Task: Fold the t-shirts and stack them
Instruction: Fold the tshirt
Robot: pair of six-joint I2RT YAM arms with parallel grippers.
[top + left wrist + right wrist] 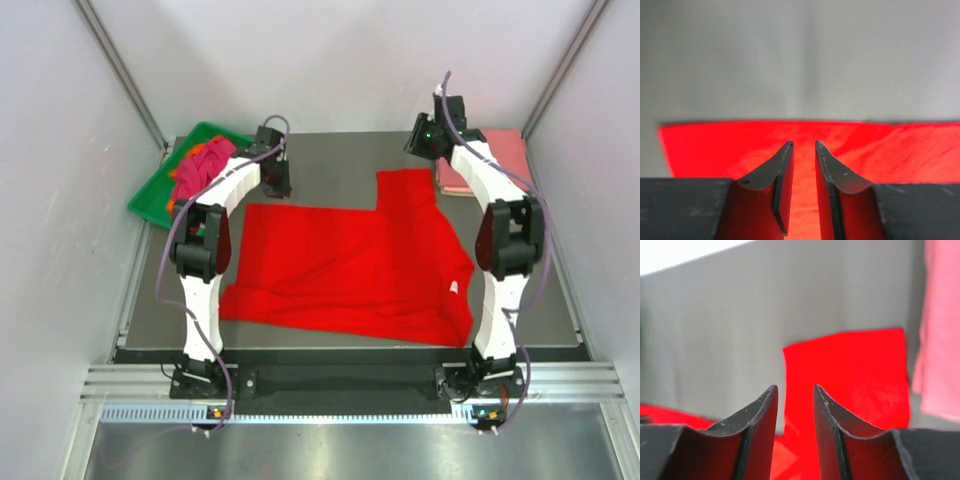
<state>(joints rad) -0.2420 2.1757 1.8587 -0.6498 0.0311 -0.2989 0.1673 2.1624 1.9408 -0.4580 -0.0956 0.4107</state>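
Note:
A bright red t-shirt (350,265) lies spread out on the dark table, its small white neck label (455,287) near the right side and one sleeve pointing to the far edge. My left gripper (278,186) hovers over the shirt's far left edge, open. In the left wrist view, the red cloth (880,150) shows through the empty gap of the gripper (804,143). My right gripper (422,148) hangs above the far sleeve, open and empty. In the right wrist view, the sleeve (855,370) lies just beyond the gripper (794,387).
A folded stack of salmon pink shirts (490,160) sits at the back right corner, its edge (940,340) showing in the right wrist view. A green tray (150,200) at the back left holds crumpled magenta and orange shirts (200,165). Grey walls enclose the table.

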